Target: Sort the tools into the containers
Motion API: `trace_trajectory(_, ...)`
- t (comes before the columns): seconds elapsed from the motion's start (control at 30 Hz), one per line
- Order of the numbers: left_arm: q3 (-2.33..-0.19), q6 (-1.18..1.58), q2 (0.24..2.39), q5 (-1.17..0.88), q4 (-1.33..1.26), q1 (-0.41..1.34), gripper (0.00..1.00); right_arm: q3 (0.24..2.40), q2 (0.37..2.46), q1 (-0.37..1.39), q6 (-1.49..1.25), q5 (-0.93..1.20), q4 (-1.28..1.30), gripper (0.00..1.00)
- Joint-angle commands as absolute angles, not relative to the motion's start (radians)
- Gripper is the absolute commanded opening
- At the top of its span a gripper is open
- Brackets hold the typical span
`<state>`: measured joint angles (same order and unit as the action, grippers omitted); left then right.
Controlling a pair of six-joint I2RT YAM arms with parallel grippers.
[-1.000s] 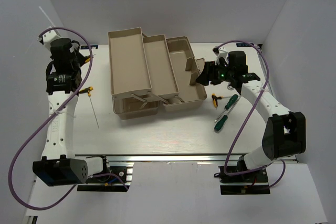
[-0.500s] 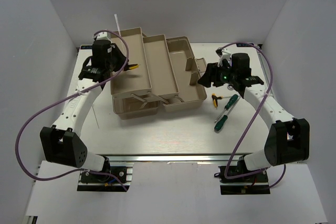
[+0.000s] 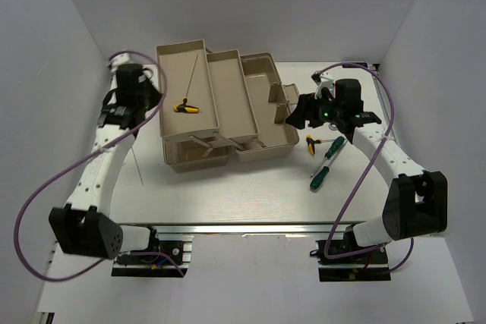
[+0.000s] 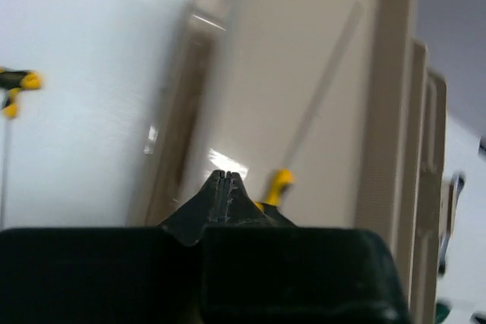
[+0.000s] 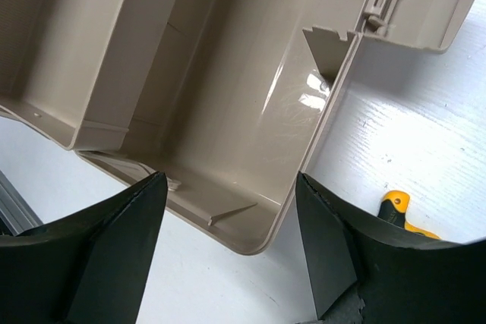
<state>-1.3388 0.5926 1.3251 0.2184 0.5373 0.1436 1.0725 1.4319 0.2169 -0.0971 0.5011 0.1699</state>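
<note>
the left hand [image 4: 225, 180] is pinched tight together with nothing in it. it sits just by the left rim of the long shallow beige plastic tray [image 3: 173, 73] on the far left. inside that tray lies a little yellow-and-black t-handle hex key with a long thin metal stem [image 3: 186, 106], flat on the tray floor. so i'd say one tool is put away.

the right hand [image 5: 229, 180] is spread wide and holds nothing. it hangs over the near right corner of the deep beige plastic toolbox base [image 3: 266, 123]. the part of that base i can see from the wrist looks bare inside. the second long beige tray [image 3: 231, 96], in the middle, looks bare too.

there is a lot left to do, i think. on the white surface [image 3: 228, 195], just to the right of the toolbox, lies another small yellow-and-black hex key [image 3: 314, 143]. next to it are a green-handled screwdriver [image 3: 329, 153] and a second green-handled screwdriver [image 3: 317, 180], nearer to me. over on the left, a third yellow-and-black hex key [image 4: 17, 85] lies on the surface, outside the tray. i can't pick out a wrench for sure.

so one tool is in and at least four are out, and most of the job is not done yet.
</note>
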Motion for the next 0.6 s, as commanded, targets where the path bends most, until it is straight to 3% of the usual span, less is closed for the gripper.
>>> trace_trajectory(0.0,-1.232,0.687,1.191,0.252,0.588,-0.010,0.00,1.048,1.393,0.213,-0.077,0.515,0.127,0.74)
trace_trajectory(0.13,-1.016,0.712,1.103,0.195,0.577,-0.190,0.04,1.025,1.387,0.207,-0.074,0.515,0.115,0.74)
trace_trajectory(0.2,-0.950,0.692,1.101,0.167,0.572,-0.270,0.19,1.017,1.388,0.206,-0.072,0.526,0.112,0.74)
trace_trajectory(0.23,-0.880,0.672,1.107,0.161,0.545,-0.309,0.36,1.012,1.390,0.206,-0.063,0.534,0.113,0.75)
trace_trajectory(0.37,-0.770,0.585,1.156,0.080,0.431,-0.367,0.59,1.055,1.417,0.201,0.062,0.672,0.225,0.82)
trace_trajectory(0.47,-0.776,0.516,1.265,0.046,0.373,-0.367,0.67,1.117,1.460,0.196,0.146,0.761,0.302,0.88)
trace_trajectory(0.57,-0.805,0.470,1.382,0.048,0.341,-0.367,0.69,1.120,1.470,0.192,0.164,0.798,0.314,0.88)
